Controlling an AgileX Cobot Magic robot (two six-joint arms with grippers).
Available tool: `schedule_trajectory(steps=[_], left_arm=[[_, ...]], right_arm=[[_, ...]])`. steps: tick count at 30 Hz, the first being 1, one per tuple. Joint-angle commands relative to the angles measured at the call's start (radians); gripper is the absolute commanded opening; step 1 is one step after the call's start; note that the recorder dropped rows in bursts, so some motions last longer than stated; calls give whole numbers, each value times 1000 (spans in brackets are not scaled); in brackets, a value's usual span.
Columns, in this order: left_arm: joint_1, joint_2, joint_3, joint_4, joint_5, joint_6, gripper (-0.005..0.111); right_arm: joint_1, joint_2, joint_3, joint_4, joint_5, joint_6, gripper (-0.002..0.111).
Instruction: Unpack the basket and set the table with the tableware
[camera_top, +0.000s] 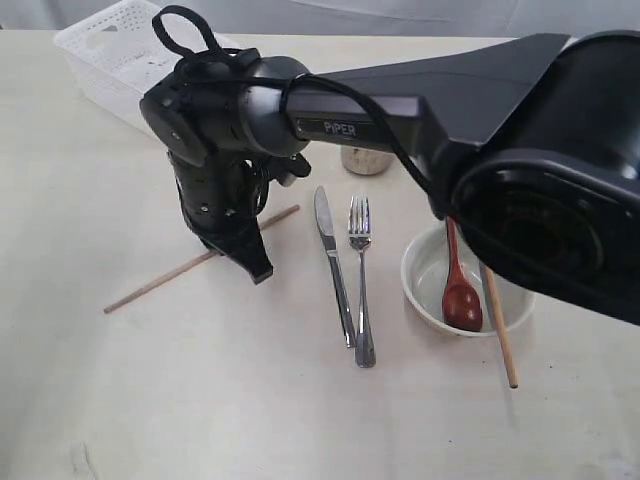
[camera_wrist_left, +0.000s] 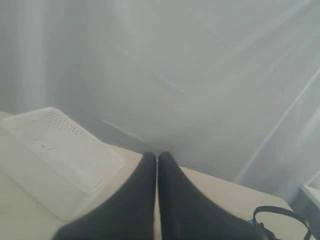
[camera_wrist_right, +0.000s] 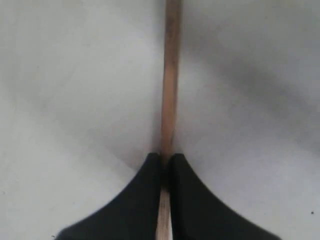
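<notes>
The table (camera_top: 200, 400) is carrying the white basket (camera_top: 95, 45) at its far left corner, while the right gripper (camera_top: 258, 268), reaching across to the left side, is pinching one chopstick (camera_top: 160, 282) between closed jaws near its middle. Further right, the bowl (camera_top: 412, 262) is holding the reddish-brown spoon (camera_top: 461, 300), a second chopstick (camera_top: 498, 325) is lying along its right edge, the knife (camera_top: 335, 270) and fork (camera_top: 361, 290) are lying side by side, and the steel cup (camera_top: 367, 162) is standing behind them. The left gripper (camera_wrist_left: 157, 157) is holding nothing, its fingers pressed together.
</notes>
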Motion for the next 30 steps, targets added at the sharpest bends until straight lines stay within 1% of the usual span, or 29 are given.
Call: schedule_trajectory(steps=[1, 2, 3, 4, 5, 6, 7, 8, 9, 11, 12, 13, 14, 15, 17, 18, 21, 25, 27, 30], left_arm=[[3, -4, 4, 0, -2, 0, 1], [3, -4, 4, 0, -2, 0, 1], [3, -4, 4, 0, -2, 0, 1], [3, -4, 4, 0, -2, 0, 1], [3, -4, 4, 0, 0, 0, 1], [3, -4, 4, 0, 0, 0, 1], [3, -4, 4, 0, 0, 0, 1], [3, -4, 4, 0, 0, 0, 1], [3, -4, 4, 0, 0, 0, 1], [3, -4, 4, 0, 0, 0, 1], [3, -4, 4, 0, 0, 0, 1], [3, -4, 4, 0, 0, 0, 1], [3, -4, 4, 0, 0, 0, 1], [3, -4, 4, 0, 0, 0, 1], [3, -4, 4, 0, 0, 0, 1], [3, -4, 4, 0, 0, 0, 1], [3, -4, 4, 0, 0, 0, 1], [3, -4, 4, 0, 0, 0, 1], [3, -4, 4, 0, 0, 0, 1], [3, -4, 4, 0, 0, 0, 1]], right_arm=[[-3, 13, 7, 68, 52, 43, 2], [-3, 13, 7, 71, 50, 43, 7], [-3, 13, 7, 71, 50, 49, 18], [-3, 13, 7, 63, 44, 49, 24], [-3, 13, 7, 52, 29, 34, 36], [-3, 13, 7, 42, 15, 9, 42], [-3, 13, 7, 21, -10, -54, 52], [-3, 10, 5, 19, -18, -96, 57], [-1, -4, 5, 18, -27, -158, 65], [-1, -42, 5, 9, -4, -245, 71], [-1, -71, 5, 9, 58, -251, 74], [6, -94, 5, -4, 119, -251, 75], [14, -116, 5, -53, 192, -251, 75], [25, -129, 5, -109, 224, -258, 75], [56, -156, 5, -240, 249, -440, 75], [78, -165, 5, -286, 239, -558, 75], [142, -187, 5, -286, 175, -845, 75], [203, -185, 5, -342, 62, -1230, 75], [218, -178, 5, -389, 31, -1365, 75], [221, -168, 5, -405, 50, -1462, 75]])
